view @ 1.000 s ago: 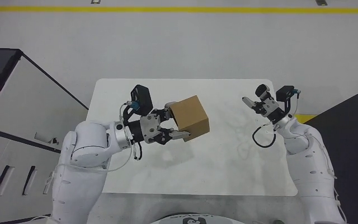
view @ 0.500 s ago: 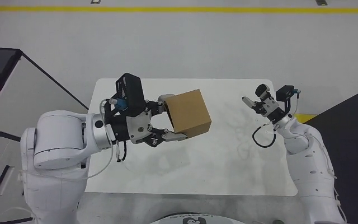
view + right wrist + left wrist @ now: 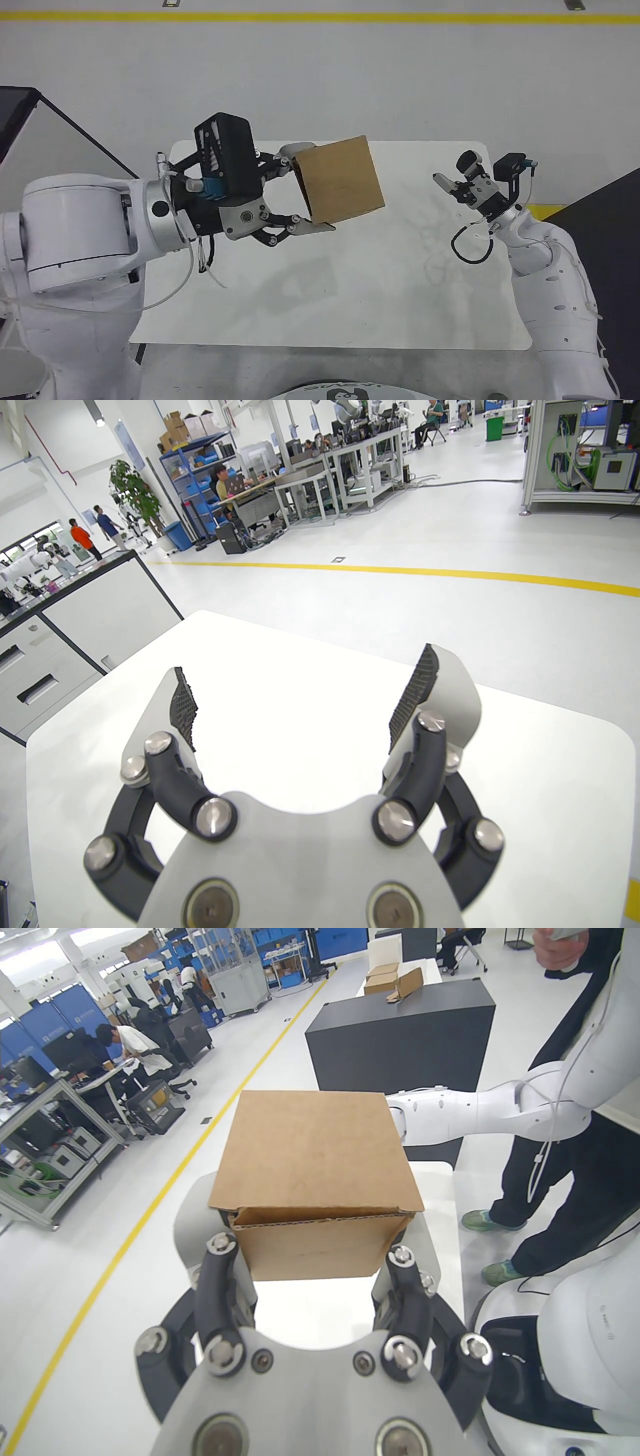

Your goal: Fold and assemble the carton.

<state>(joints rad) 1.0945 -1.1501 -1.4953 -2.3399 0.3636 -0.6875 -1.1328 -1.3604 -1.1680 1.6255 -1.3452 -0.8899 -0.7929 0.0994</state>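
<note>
Running this one remotely. The surface is a white tabletop point(image 3: 400, 290) with rounded corners, on a glossy white floor with a yellow line point(image 3: 320, 16) running past the far edge. There's a grey cabinet point(image 3: 65, 650) with drawers off the left edge and a black cabinet point(image 3: 400, 1043) beyond the right one, with workbenches further back in the room.

The carton point(image 3: 340, 180) is up off the tabletop, over the middle of its width near the far edge. The left gripper point(image 3: 310, 1253) is clamped on it, one finger on each opposite side. The flap end faces back at the wrist and the closed end points toward the right edge. It sits tilted, skewed against the table's edges. It's pretty much a cube, so I honestly can't pick a long axis.

The right gripper point(image 3: 305, 672) is spread wide with nothing in it, over the far-right corner area.
</note>
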